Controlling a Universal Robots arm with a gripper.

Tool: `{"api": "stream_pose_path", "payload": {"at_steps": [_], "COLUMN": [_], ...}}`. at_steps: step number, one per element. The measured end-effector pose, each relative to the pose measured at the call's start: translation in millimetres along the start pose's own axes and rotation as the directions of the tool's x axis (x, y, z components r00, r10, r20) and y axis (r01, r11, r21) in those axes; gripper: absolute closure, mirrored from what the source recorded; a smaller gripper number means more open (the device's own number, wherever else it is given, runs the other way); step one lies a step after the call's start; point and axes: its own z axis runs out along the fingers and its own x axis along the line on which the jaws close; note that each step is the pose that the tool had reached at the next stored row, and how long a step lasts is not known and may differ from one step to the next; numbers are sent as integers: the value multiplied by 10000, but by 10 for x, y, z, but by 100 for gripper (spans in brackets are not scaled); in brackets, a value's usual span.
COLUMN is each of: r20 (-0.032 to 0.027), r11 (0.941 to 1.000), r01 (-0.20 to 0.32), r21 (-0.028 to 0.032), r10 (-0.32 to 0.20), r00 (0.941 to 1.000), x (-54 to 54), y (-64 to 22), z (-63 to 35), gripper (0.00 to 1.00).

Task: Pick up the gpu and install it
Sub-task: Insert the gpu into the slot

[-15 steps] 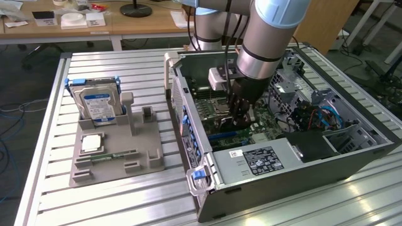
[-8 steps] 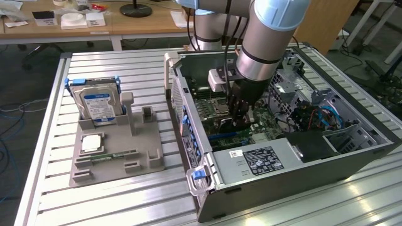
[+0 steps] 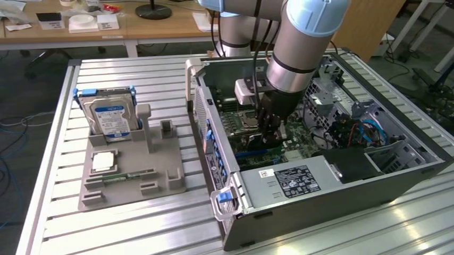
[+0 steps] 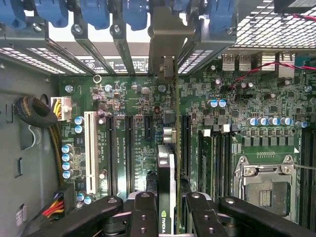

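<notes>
Toward the exterior view's left edge of the desk (image 3: 142, 223), a silver hard drive (image 3: 110, 118) stands upright in a grey holder (image 3: 131, 175), with a slim green memory stick (image 3: 127, 176) lying in it nearer the front. To its right the open computer case (image 3: 397, 175) lies on its side, and the tool (image 3: 268, 139) reaches down into it — clamped on the gpu (image 4: 166, 173). The card stands on edge over the motherboard (image 4: 133, 98), its bracket end toward the rear slot covers (image 4: 98, 49) — whether it is seated I cannot tell.
</notes>
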Motion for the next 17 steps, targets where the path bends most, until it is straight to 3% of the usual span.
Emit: {"api": "stream_pose_path", "payload": {"at_steps": [17], "r20": [1], "r11": [10000], "r01": [1], "r21": [1], "r10": [-1], "r00": [10000], "x": [14], "y": [7], "z": [47], "gripper": [73]}}
